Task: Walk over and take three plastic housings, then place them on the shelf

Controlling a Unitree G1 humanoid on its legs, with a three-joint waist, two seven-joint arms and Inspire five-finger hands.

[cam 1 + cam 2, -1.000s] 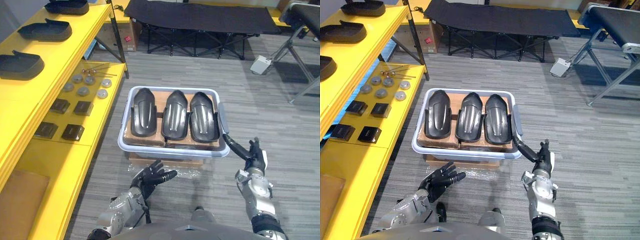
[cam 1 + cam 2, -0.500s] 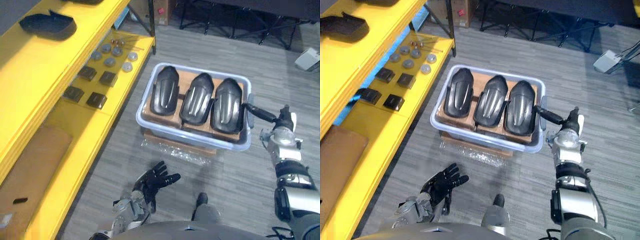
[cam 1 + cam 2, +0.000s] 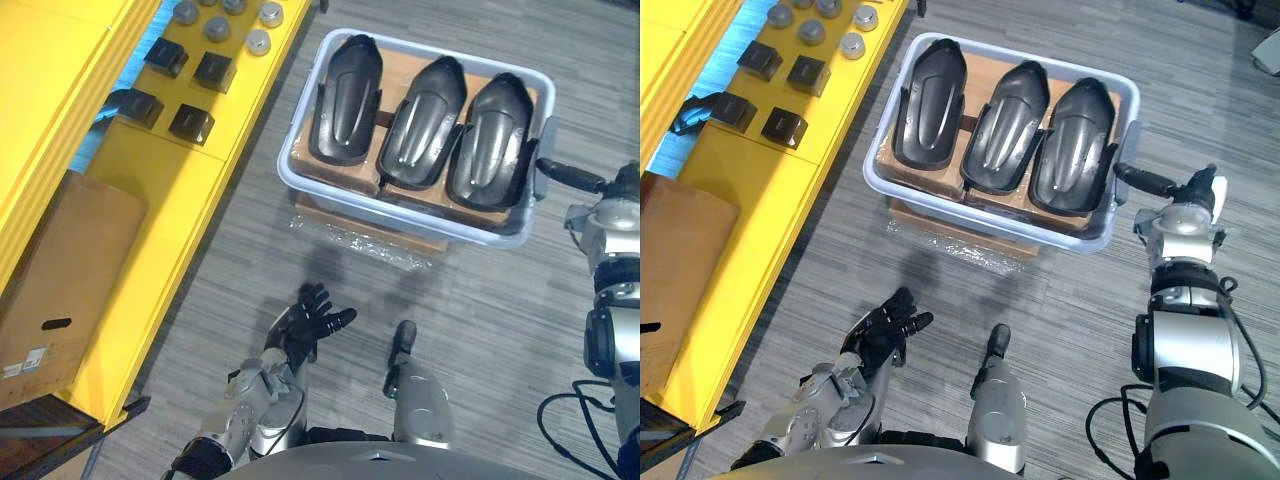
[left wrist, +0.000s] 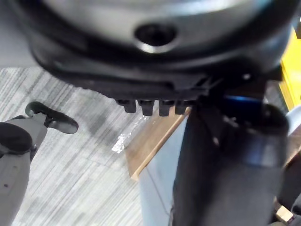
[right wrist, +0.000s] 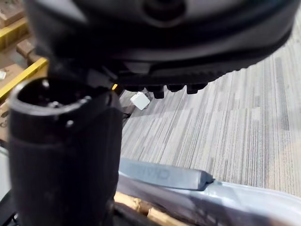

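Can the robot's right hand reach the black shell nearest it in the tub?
Probably yes. The right hand hovers just beside the right rim of the tub, the rightmost housing lies next to that rim, and nothing covers it.

The silver-grey left arm (image 3: 815, 420) came in from the lower left of the frame and bent upward. Its dark left hand (image 3: 305, 325) sat low in the middle, palm partly turned up, with the fingers (image 3: 338, 318) spread and loosely straight, holding nothing. The silver-grey right arm (image 3: 1185, 350) rose along the right edge, its forearm nearly vertical in the frame. The dark right hand (image 3: 1180, 195) was at mid-height on the right, its fingers (image 3: 1143, 180) stretched out straight toward the left.
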